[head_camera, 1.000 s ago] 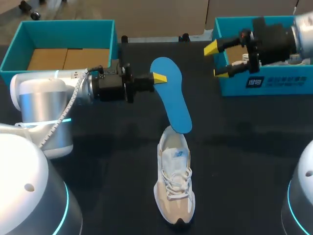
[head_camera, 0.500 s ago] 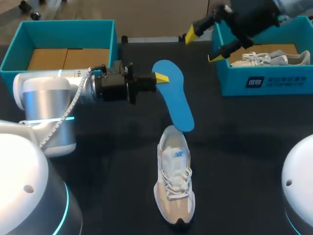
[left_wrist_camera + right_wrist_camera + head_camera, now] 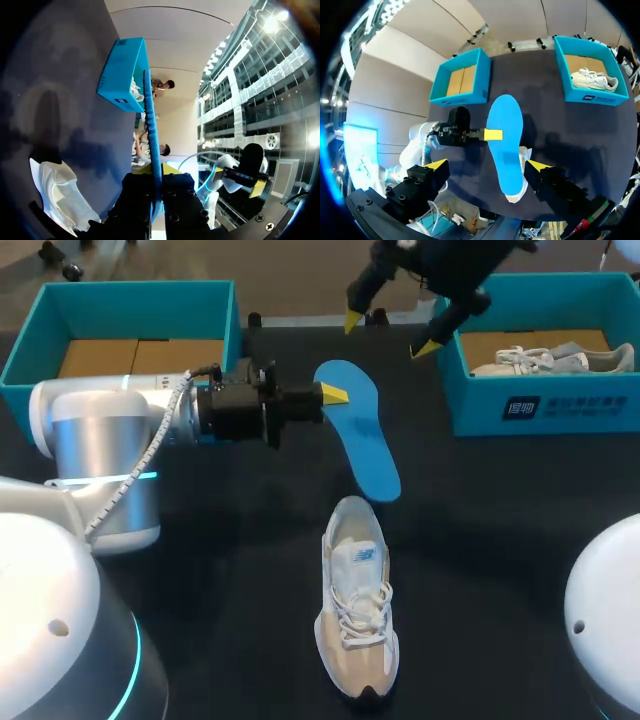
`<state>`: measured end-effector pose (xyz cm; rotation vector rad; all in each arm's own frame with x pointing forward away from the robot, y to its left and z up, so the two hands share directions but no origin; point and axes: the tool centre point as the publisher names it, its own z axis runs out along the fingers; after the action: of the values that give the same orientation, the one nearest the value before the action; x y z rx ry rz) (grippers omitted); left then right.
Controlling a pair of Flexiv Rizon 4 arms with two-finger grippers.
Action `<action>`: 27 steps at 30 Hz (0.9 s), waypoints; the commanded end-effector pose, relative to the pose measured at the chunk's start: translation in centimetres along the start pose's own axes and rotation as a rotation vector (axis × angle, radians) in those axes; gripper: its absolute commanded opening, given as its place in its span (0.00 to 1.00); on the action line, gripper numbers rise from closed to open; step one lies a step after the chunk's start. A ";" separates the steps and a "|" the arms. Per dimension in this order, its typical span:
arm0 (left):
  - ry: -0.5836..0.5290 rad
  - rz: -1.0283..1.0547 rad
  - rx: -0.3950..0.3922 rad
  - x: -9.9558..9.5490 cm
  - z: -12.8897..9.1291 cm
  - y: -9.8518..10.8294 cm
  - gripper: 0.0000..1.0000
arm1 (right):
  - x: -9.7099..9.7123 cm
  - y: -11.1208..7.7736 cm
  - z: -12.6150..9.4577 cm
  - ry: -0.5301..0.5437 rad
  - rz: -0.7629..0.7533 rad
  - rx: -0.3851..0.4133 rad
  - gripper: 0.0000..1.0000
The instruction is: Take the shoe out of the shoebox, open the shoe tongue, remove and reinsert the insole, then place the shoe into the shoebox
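Left gripper [image 3: 335, 395] closed on the blue insole [image 3: 358, 435], yellow tips pinching one long edge near its far end. The arm comes in level from the left side.

Nearest the robot, a white-and-tan shoe [image 3: 357, 605] lies flat on the dark counter [image 3: 500, 540], laces up, toe toward the near edge. The insole slants down from the gripper, its near tip over the shoe's heel opening; contact there can't be made out. Left wrist view has the insole edge-on between the fingers.

Farther back, right gripper [image 3: 388, 332] sits high over the counter, fingers spread wide, holding nothing, the insole beneath it.

At the far edge are two teal boxes, well apart. The left shoebox [image 3: 130, 295] shows a bare cardboard floor. The right shoebox [image 3: 580, 405] holds a second shoe [image 3: 550, 358].
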<state>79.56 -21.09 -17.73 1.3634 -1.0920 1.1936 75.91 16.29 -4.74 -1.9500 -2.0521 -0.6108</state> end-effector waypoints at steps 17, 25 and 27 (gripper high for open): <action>-0.002 0.000 0.002 0.0 0.2 0.0 0.00 | 4.6 -0.7 3.1 -0.524 0.029 0.007 1.00; -0.002 0.000 0.002 0.0 0.2 0.0 0.00 | 4.0 -1.2 2.4 -0.352 0.055 -0.020 1.00; -0.002 0.000 0.002 0.0 0.2 0.0 0.00 | 3.4 -1.3 2.3 -0.298 0.082 -0.016 1.00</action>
<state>79.56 -21.12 -17.75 1.3633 -1.0916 1.1942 74.73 21.84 -5.02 -2.2980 -2.1934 -0.2173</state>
